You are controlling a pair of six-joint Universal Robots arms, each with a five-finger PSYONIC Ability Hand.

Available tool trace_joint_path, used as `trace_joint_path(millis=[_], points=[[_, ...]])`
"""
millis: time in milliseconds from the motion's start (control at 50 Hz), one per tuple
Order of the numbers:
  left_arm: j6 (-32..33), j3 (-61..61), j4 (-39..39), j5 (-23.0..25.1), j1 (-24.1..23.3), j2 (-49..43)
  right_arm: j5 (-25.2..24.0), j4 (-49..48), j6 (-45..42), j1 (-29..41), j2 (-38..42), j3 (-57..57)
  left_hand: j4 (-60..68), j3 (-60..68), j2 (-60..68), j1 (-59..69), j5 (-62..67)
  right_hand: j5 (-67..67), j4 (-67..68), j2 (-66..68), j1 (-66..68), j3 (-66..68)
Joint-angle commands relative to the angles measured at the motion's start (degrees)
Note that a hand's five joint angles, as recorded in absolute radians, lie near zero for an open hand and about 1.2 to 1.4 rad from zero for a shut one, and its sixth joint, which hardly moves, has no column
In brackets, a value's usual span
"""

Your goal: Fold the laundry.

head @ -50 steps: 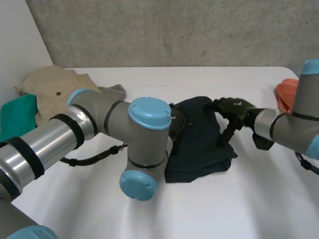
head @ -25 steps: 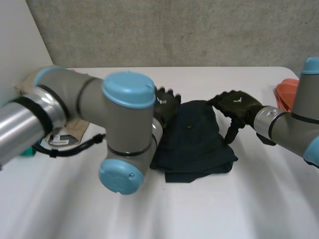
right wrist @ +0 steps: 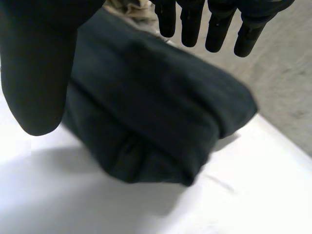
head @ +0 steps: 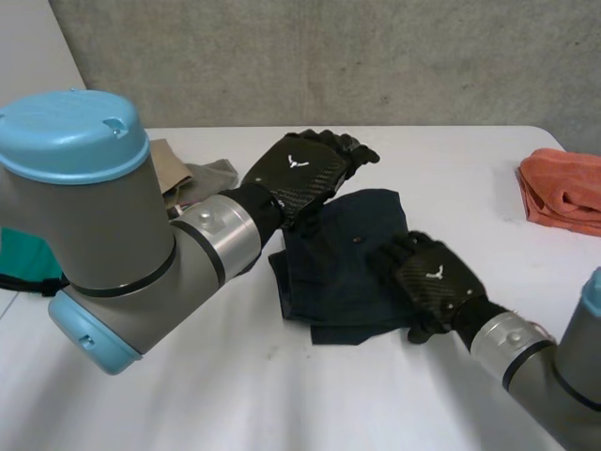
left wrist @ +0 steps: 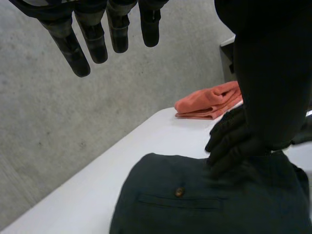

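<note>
A folded dark navy garment point(head: 343, 263) with a buttoned pocket lies in the middle of the white table point(head: 282, 395); it shows under my left hand as the dark garment point(left wrist: 204, 200) and under my right as the dark garment point(right wrist: 146, 117). My left hand point(head: 305, 174) hovers open above the garment's far left edge, fingers point(left wrist: 92, 34) straight and holding nothing. My right hand point(head: 432, 282) is open over the garment's near right part, fingers point(right wrist: 214, 24) straight above the cloth. The right hand point(left wrist: 234, 141) is moving just above the garment.
A folded orange cloth point(head: 563, 188) lies at the table's right edge, also seen as the orange cloth point(left wrist: 209, 102). A beige and grey pile point(head: 192, 178) sits at the back left, with a teal cloth point(head: 23, 258) behind my left arm. A concrete wall runs behind.
My left arm swung up, lifting its hand off the garment's left side to hover above it. My right hand came from the garment's far right corner to its near right part.
</note>
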Motion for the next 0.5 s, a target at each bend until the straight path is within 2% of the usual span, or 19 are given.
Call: trace_joint_path(millis=[20, 120, 200, 500], points=[[-0.9, -0.8, 0.1, -0.6, -0.1, -0.3, -0.6, -2.1, -3.5, 1.2, 5.4, -3.9, -0.8, -0.7, -0.5, 0.6, -1.2, -1.8, -1.1, -0.4, -0.5, -1.2], [-1.0, -0.8, 0.3, -0.7, -0.1, -0.3, -0.7, -4.3, -5.6, 1.7, 7.1, -4.8, -0.8, -0.7, -0.5, 0.6, -1.2, 6.2, 7.0, 7.6, 7.5, 6.9], [-1.0, -0.8, 0.3, -0.6, -0.1, -0.3, -1.0, -4.7, -5.8, 2.3, 7.6, -5.8, -0.8, -0.7, -0.5, 0.6, -1.2, 18.0, 18.8, 19.4, 19.3, 18.6], [-1.0, -1.5, 0.4, -0.7, -0.1, -0.3, -0.3, -4.6, -5.8, 3.5, 12.6, -11.1, -0.8, -0.7, -0.5, 0.6, -1.2, 25.9, 26.7, 27.3, 27.2, 26.6]])
